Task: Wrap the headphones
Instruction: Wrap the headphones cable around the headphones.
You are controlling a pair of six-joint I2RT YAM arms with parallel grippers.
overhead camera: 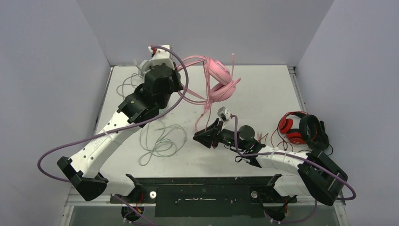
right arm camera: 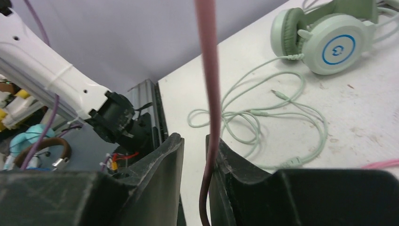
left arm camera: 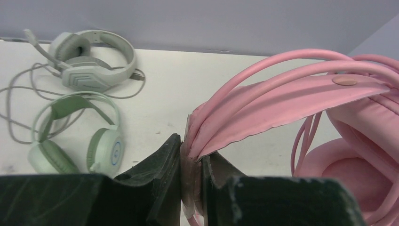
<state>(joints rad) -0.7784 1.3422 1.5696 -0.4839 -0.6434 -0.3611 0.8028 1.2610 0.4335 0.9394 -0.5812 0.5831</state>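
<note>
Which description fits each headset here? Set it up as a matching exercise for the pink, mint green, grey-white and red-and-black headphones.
Column one:
1 pink headphones
2 mint green headphones
3 grey-white headphones
4 red-and-black headphones

Column two:
A near the right edge of the table
B headband clamped in the left fingers
C in the table's far left corner
D lying on the table, blue ring on its cup

Pairs: 1-B, 2-D, 3-C, 4-A
</note>
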